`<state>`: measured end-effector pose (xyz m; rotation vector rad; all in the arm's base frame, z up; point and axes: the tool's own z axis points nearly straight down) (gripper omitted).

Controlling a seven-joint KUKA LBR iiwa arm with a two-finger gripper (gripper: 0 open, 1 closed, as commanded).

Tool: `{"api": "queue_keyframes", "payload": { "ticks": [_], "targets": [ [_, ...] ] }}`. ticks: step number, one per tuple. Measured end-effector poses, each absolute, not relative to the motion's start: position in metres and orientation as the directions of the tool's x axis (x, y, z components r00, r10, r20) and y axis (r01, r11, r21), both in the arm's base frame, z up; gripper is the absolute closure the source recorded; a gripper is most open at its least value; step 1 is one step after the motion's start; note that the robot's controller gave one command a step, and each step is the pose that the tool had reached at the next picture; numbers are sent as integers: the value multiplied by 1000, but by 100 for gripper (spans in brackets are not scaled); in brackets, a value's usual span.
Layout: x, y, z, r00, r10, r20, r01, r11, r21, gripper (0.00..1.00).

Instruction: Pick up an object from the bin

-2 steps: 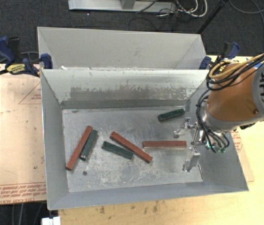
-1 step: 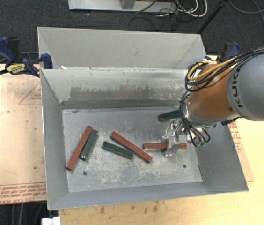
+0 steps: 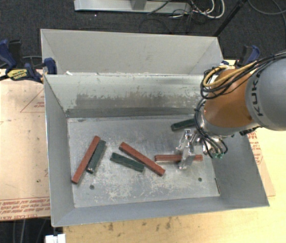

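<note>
The piece in play is a short reddish-brown bar (image 3: pixel 169 158), flat-sided and rectangular like a little wooden stick, lying level on the bin floor right of centre. The gripper (image 3: pixel 185 163) is down right on top of its right half, with the bar's ends poking out on either side. Honestly can't tell whether the jaws are open or closed on it, since the metal parts all blur together there.

Just left of it, nearly touching its end, is a longer reddish-brown bar (image 3: pixel 142 159) lying on a diagonal, and a short dark green bar (image 3: pixel 127 162) sits tucked along its lower-left side. Another dark green bar (image 3: pixel 182 125) pokes out from under the wrist near the back wall.

Way over on the left there's a pair side by side: 1 long reddish-brown bar (image 3: pixel 85 159) and 1 dark green bar (image 3: pixel 96 157), both tilted the same way.

So 6 bars total. The bin (image 3: pixel 143 189) is dull grey sheet metal with a scuffed, speckled floor and sloped walls. The wrist has a smooth orange cover (image 3: pixel 226 110) with looped cables (image 3: pixel 219 77) on it.
</note>
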<state>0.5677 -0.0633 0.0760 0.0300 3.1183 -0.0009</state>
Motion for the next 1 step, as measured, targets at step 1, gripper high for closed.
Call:
{"api": "queue_keyframes", "payload": {
  "ticks": [1],
  "targets": [
    [588, -87, 268, -1000, -17, -4, -17, 1000, 0, 100]
  ]
}}
